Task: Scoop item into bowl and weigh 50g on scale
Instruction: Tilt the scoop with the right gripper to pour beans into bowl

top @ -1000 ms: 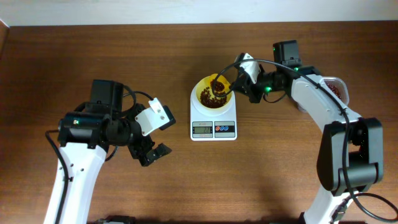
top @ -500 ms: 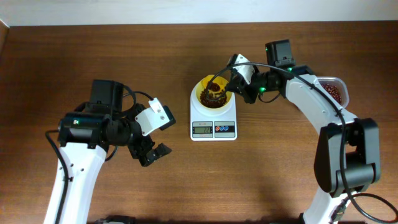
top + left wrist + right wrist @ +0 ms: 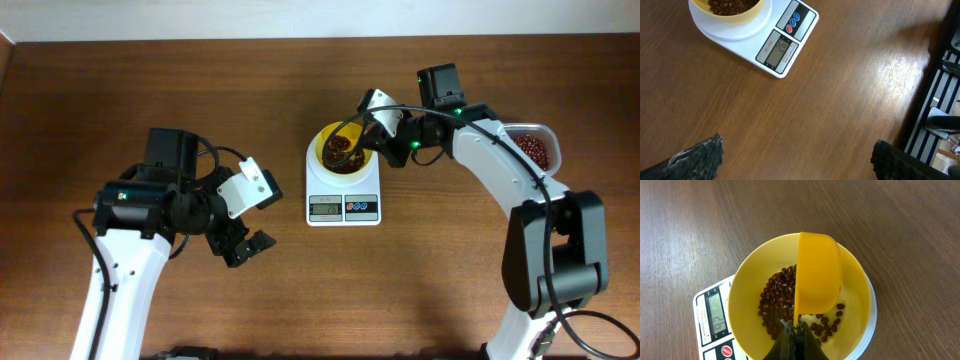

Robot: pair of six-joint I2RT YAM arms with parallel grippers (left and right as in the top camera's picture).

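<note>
Dark wood-grain surface [image 3: 200, 90], pale wall strip along the top edge of the overhead view.

Scale [image 3: 343, 208] sits at centre frame, with its display and buttons on the lower edge. The bowl [image 3: 322, 148] stands on its platform. The beans [image 3: 775, 300] lie in a loose layer on the bowl floor, thickest at left of centre in the right wrist view.

Right hand [image 3: 378, 120]: jaws clamped shut on the handle of the yellow scoop [image 3: 817, 275]. It sits just upper right of the bowl in the overhead view. The scoop's long axis runs from there down-left over the bowl's centre. The scoop is rolled on edge, back toward the camera and mouth toward the beans.

Left hand [image 3: 250, 245]: jaws spread fully, holding nothing. It hovers over bare surface in the lower left, well apart from the scale.

Clear tub [image 3: 533, 148] of spare beans sits at the right edge of the frame, beyond the right arm's elbow and on the far side of the right hand from the bowl.

The display digits are small in the left wrist view. They look like a figure in the twenties, though I cannot be certain.

Judgement: the weight is probably short of target. The next scoop turns on the tub lying to the right of the hand, opposite the bowl, and the right arm is far nearer to it.
</note>
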